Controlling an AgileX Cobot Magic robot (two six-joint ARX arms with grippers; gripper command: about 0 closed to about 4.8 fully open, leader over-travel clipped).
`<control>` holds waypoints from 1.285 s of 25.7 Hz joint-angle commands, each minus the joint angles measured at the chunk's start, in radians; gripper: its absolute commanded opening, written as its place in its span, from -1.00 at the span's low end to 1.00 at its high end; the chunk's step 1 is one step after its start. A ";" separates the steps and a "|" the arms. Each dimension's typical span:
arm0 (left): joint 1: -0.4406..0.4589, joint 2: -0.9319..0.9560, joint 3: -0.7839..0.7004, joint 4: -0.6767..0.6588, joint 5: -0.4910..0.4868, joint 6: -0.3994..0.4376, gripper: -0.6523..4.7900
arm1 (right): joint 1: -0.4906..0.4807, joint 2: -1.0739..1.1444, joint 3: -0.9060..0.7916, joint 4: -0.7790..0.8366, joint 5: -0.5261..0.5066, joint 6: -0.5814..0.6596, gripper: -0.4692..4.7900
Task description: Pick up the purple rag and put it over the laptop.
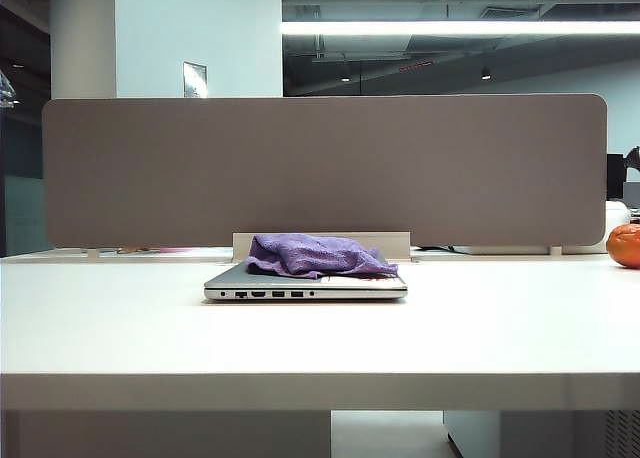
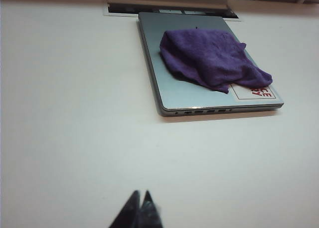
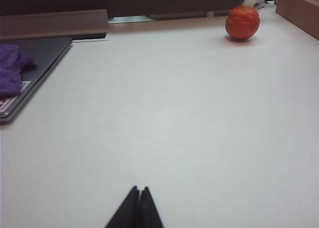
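The purple rag (image 1: 318,255) lies crumpled on the closed lid of the silver-grey laptop (image 1: 305,288) at the table's middle, covering much of the lid (image 2: 179,91). In the left wrist view the rag (image 2: 212,58) partly hides a pale sticker (image 2: 254,92) at one corner. My left gripper (image 2: 140,194) is shut and empty, hanging over bare table well short of the laptop's port edge. My right gripper (image 3: 138,189) is shut too, holding nothing, over bare table to the side of the laptop (image 3: 35,73). Neither gripper shows in the exterior view.
An orange ball (image 1: 625,245) (image 3: 242,22) rests at the table's far right. A grey partition screen (image 1: 320,168) stands right behind the laptop. A brown box (image 3: 299,9) sits beyond the ball.
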 commanded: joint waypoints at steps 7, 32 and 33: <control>-0.001 0.000 0.002 0.002 0.000 0.029 -0.78 | 0.000 -0.001 -0.003 0.011 0.005 -0.003 -0.74; 0.431 -0.363 -0.395 0.423 0.081 0.142 -0.78 | 0.000 0.000 -0.003 0.003 0.004 -0.003 -0.74; 0.439 -0.370 -0.398 0.423 0.091 0.147 -0.78 | 0.000 0.000 -0.003 0.003 0.004 -0.003 -0.74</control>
